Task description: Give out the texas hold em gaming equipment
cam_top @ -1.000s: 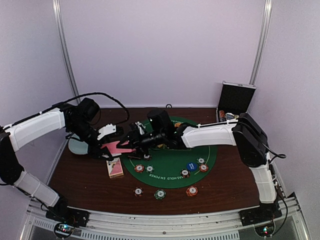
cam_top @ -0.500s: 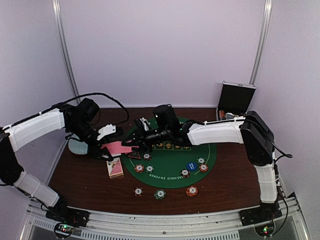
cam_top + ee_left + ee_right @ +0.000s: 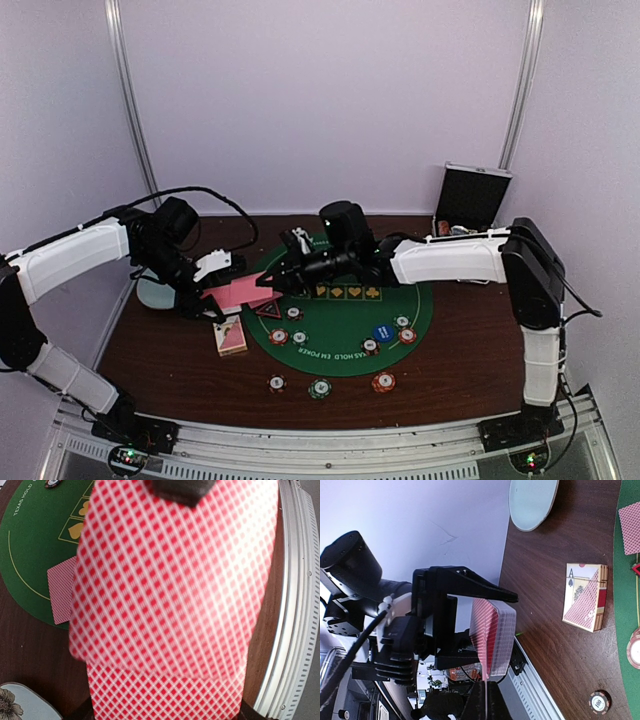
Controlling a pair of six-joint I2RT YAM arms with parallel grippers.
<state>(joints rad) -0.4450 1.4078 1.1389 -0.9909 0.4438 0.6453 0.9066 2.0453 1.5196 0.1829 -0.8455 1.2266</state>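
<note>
My left gripper (image 3: 215,295) is shut on a deck of pink-red-backed playing cards (image 3: 501,632), held above the table's left side. The right gripper (image 3: 486,705) is shut on the deck's top card (image 3: 175,575), which sticks out from the deck toward the green mat (image 3: 345,345). That same card (image 3: 248,291) shows pink in the top view, with the right gripper (image 3: 278,284) at its end. One card (image 3: 60,595) lies face down on the mat. Striped poker chips (image 3: 319,388), a blue button (image 3: 383,333) and a triangular marker (image 3: 268,310) lie on and near the mat.
A card box (image 3: 230,337) lies on the wood by the mat's left edge. The pale blue dish (image 3: 155,292) sits at the far left. The open metal case (image 3: 472,200) stands at the back right. Metal rails run along the table's near edge.
The right gripper has closed on the top card and drawn back to the right, sliding the card partly off the deck. The left arm has held still.
</note>
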